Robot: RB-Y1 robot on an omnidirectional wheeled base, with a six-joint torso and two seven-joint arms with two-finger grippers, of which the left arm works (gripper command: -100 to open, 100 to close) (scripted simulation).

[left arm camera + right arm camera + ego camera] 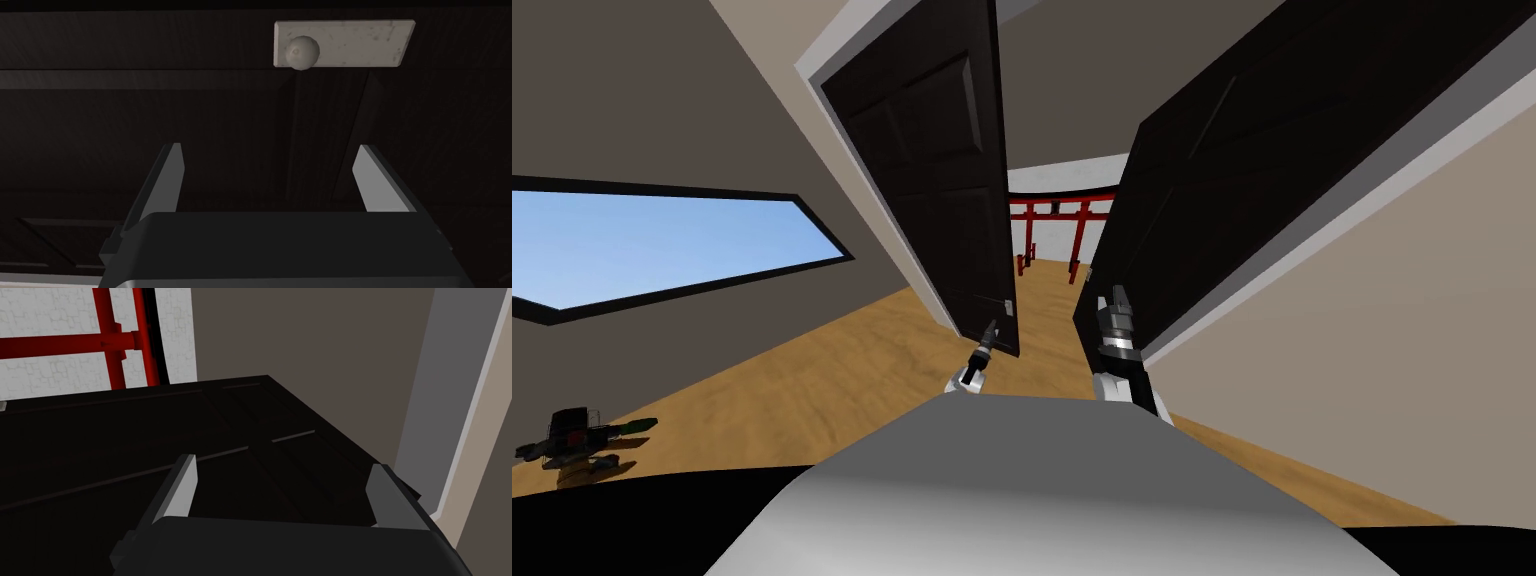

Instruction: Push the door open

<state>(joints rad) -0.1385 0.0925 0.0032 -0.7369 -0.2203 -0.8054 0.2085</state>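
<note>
Two dark panelled door leaves stand ajar in a grey-framed doorway. The left leaf (932, 170) has a pale round knob (302, 52) on a light plate (350, 42). My left gripper (990, 335) is open, close in front of that leaf, a little short of the knob (1009, 306). In the left wrist view the left gripper (267, 175) has nothing between its fingers. The right leaf (1212, 170) is swung further. My right gripper (1118, 298) is open at its panelled face, and the dark panel (150, 448) lies right behind the right gripper (282, 485).
Between the leaves a gap shows a wooden floor (1047, 300) and a red frame structure (1057, 215) against a white wall. The grey door frame (1312, 230) runs along my right. A window (652, 245) is on the left wall, a small dark object (577, 440) on the floor at left.
</note>
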